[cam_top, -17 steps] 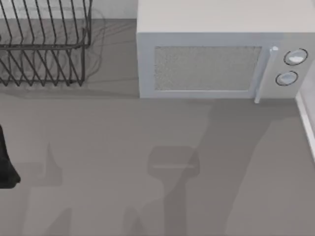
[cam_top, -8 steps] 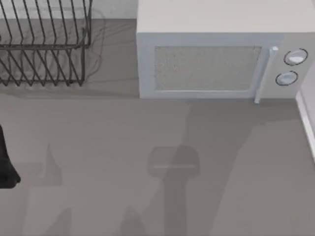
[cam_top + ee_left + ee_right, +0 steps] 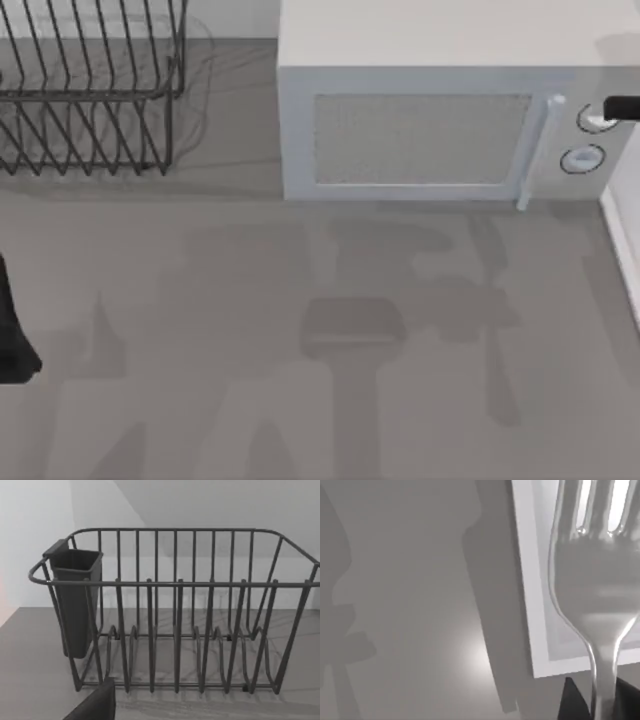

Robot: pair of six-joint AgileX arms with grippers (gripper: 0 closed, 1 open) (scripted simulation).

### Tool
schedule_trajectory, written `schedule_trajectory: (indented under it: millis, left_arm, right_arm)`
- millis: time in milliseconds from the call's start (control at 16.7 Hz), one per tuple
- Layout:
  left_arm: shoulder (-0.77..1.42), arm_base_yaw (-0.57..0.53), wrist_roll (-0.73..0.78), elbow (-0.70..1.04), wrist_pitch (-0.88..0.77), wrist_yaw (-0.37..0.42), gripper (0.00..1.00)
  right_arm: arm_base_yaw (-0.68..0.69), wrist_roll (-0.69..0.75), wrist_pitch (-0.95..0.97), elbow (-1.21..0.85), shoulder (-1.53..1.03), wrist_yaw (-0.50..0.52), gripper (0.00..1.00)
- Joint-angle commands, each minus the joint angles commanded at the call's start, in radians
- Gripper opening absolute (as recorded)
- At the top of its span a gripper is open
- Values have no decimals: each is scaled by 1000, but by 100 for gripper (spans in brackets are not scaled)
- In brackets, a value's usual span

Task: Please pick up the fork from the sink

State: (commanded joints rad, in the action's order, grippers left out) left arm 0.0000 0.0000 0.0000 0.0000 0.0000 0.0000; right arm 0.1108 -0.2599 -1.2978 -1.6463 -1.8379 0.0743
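Slim shiny silver metal fork (image 3: 592,585) clamped at handle in right gripper (image 3: 595,700), long axis running away from wrist, tines outward, above white sink rim (image 3: 530,580). Left gripper's state: cannot tell.

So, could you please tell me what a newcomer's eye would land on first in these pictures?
First, the shiny fork, looming close in the right wrist view with its handle running down between the right gripper's dark fingers. Next, the white microwave at the back of the grey table, right of centre. Then the dark wire dish rack at back left, with its cutlery cup.
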Motion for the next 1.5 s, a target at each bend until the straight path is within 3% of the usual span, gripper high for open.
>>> schedule_trajectory:
  millis: [240, 420, 900, 1500]
  left_arm:
    - [0, 0, 0, 0, 0, 0, 100]
    - [0, 0, 0, 0, 0, 0, 100]
    - [0, 0, 0, 0, 0, 0, 100]
    - [0, 0, 0, 0, 0, 0, 100]
  right_arm:
    - [247, -156, -53, 183, 154, -34, 0]
    - [333, -199, -55, 230, 202, -70, 0]
    - [337, -203, -13, 268, 196, -75, 0]
    - [345, -209, 382, 587, 125, -74, 0]
